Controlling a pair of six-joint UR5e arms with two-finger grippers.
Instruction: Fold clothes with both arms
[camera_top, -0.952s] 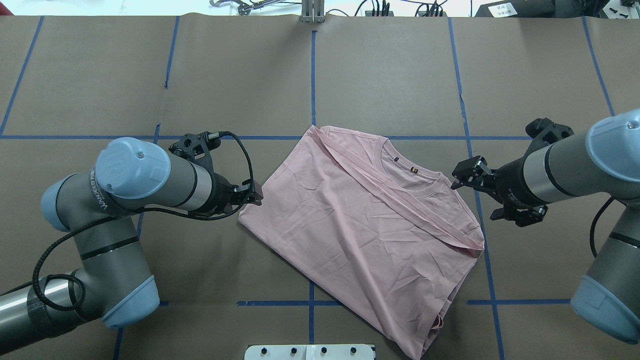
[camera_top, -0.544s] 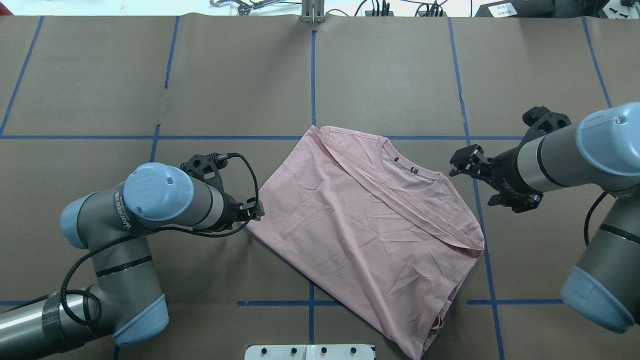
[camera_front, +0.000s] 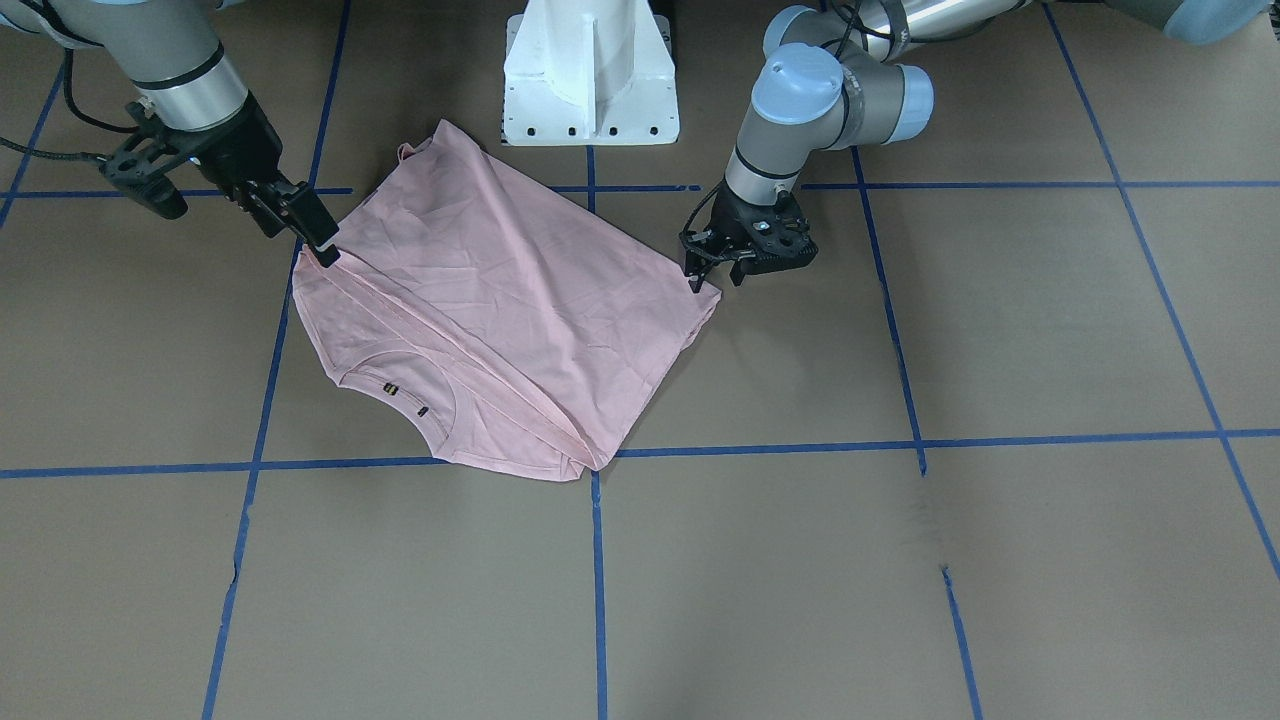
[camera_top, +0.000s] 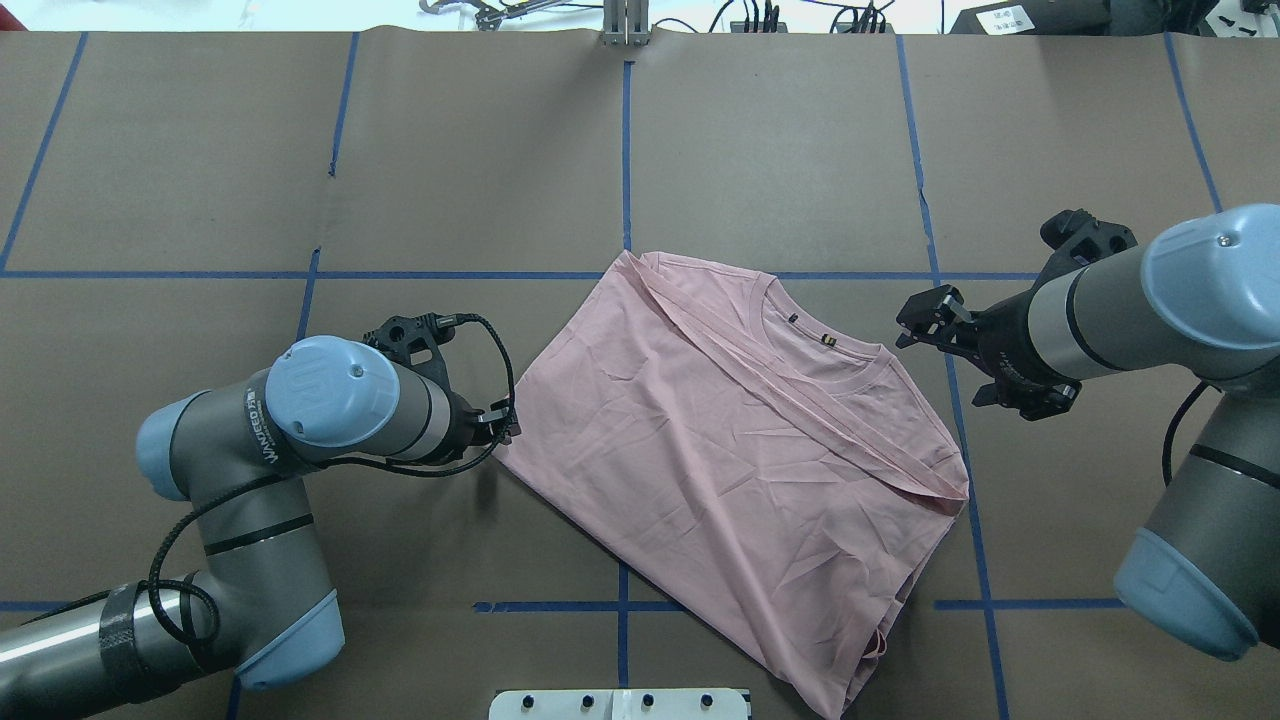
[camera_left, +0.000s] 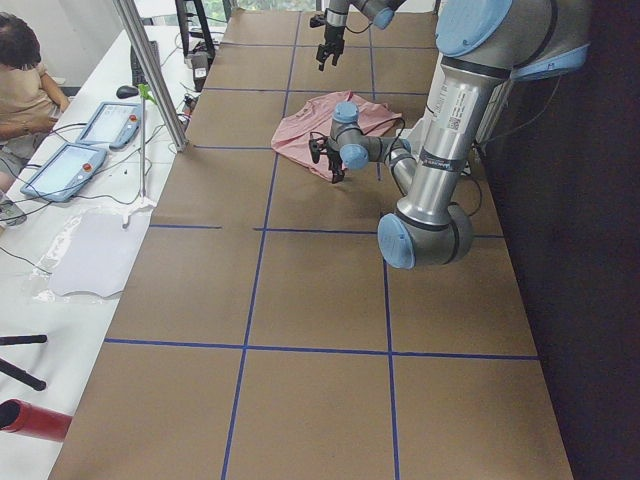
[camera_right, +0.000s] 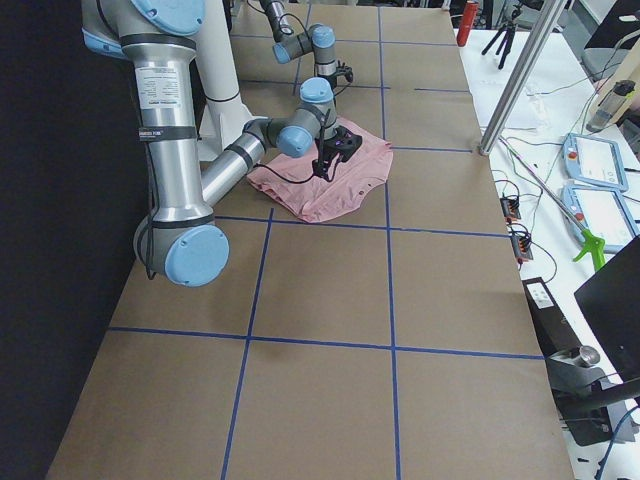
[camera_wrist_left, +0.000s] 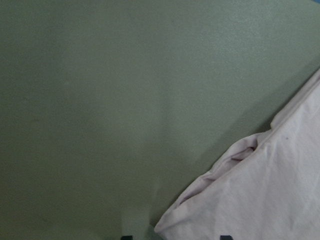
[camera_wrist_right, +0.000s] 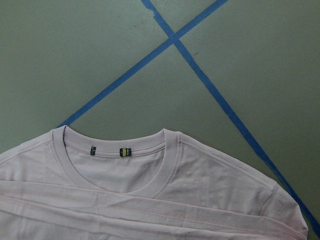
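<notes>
while the pale pink t-shirt (camera_top: 740, 450) is lying partly folded, no print showing, near the middle of the paper-covered table (camera_top: 450, 150), the left gripper (camera_front: 703, 283) is sitting low at its side corner, fingertips apart with the bunched edge between them, not yet pinching, probably setting up a grab. the right gripper (camera_top: 912, 322) is hovering just off the shoulder beside the collar (camera_wrist_right: 162, 167), seemingly lining up on the opposite end; whether its fingers are spread or closed i cannot tell. both ends are likely needing a shared lift so the fold lands square.
</notes>
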